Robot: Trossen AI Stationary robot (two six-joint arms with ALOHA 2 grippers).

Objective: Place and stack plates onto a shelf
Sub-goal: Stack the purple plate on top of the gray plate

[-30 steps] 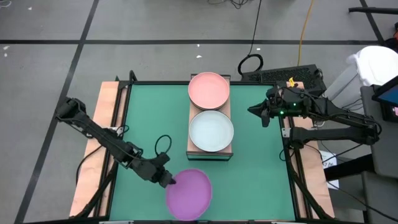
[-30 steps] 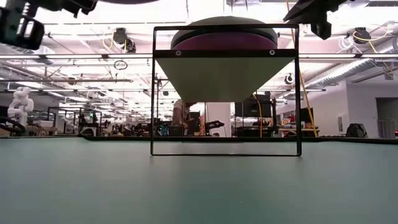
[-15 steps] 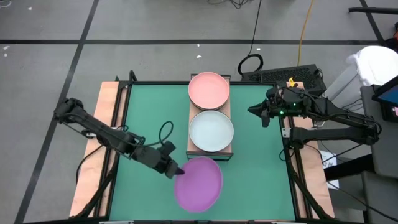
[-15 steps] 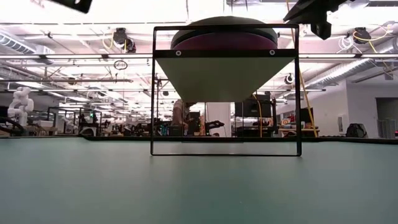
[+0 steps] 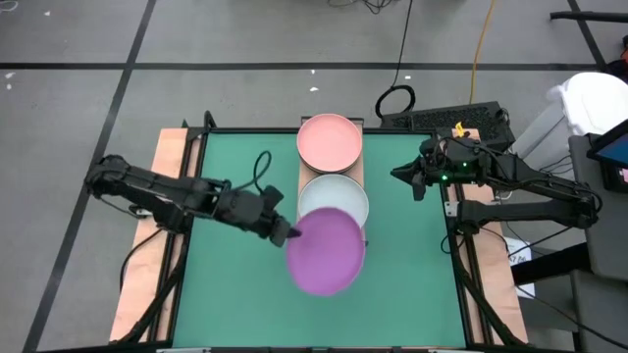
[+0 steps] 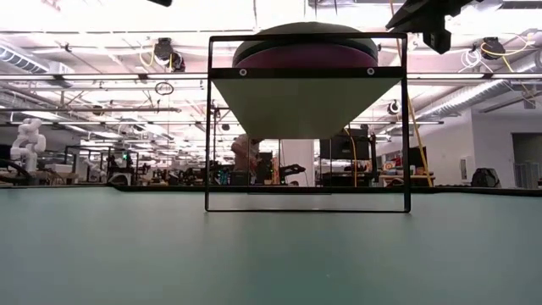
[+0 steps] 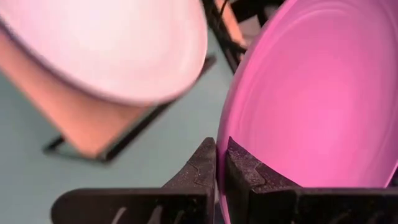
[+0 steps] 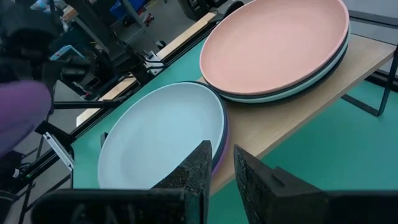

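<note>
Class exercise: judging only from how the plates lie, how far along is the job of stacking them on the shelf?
Done: two stacks stand on the wooden shelf, a pink plate topping the far one, a whitish-blue plate topping the near one.

In hand: the left gripper is shut on the rim of a purple plate, carried partly over the near stack.

Left: setting it down. The right gripper waits beside the shelf.
</note>
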